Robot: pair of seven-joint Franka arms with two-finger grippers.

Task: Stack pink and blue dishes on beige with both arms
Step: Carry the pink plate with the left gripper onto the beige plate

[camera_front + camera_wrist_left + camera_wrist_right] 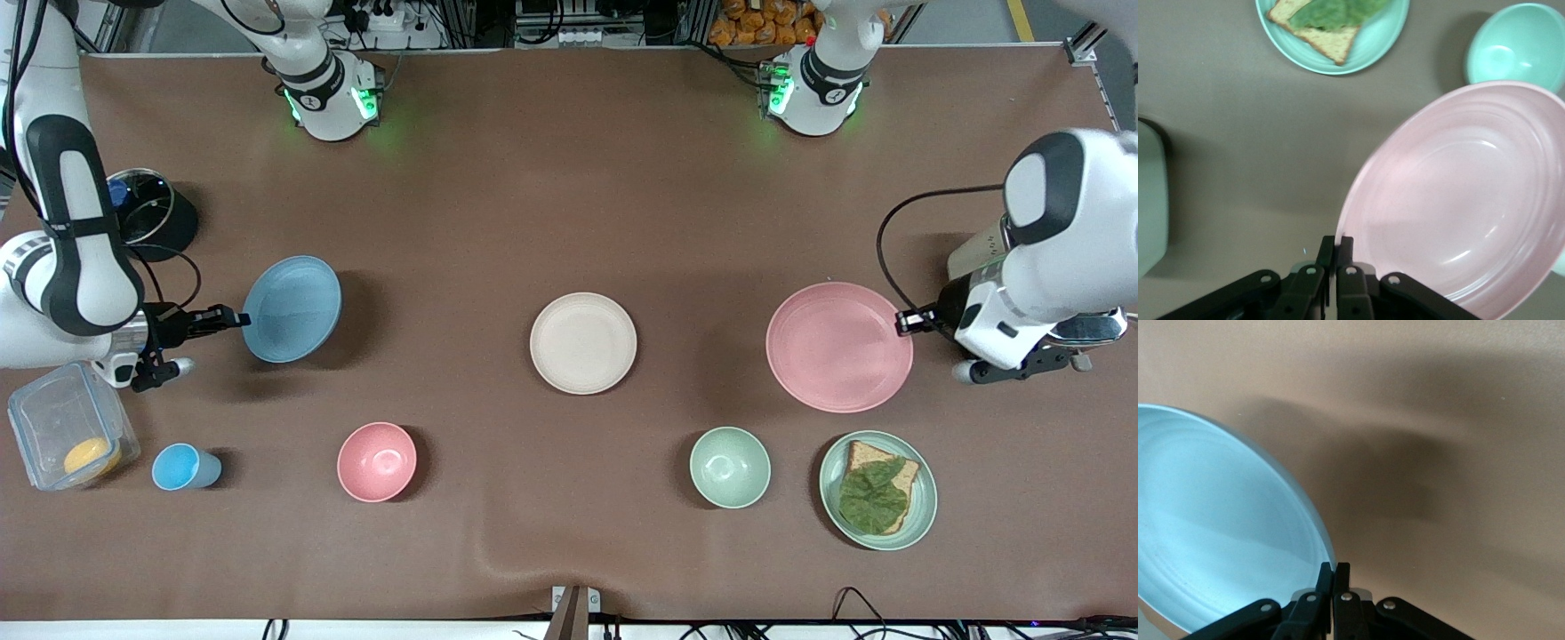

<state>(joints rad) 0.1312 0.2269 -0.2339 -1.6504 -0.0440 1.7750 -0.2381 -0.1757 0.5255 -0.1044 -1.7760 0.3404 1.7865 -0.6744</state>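
The beige plate [583,342] lies flat at the table's middle, bare. My left gripper [905,321] [1337,241] is shut on the rim of the pink plate [839,347] [1458,200], which hangs tilted above the table toward the left arm's end. My right gripper [238,318] [1333,568] is shut on the rim of the blue plate [292,308] [1218,533], held tilted above the table toward the right arm's end. Each plate casts a shadow on the cloth under it.
Nearer the camera stand a pink bowl [377,461], a blue cup [181,468], a green bowl [730,467] [1517,45] and a green plate with toast [877,490] [1333,30]. A clear box holding something orange [69,437] and a dark lidded pot [147,210] sit at the right arm's end.
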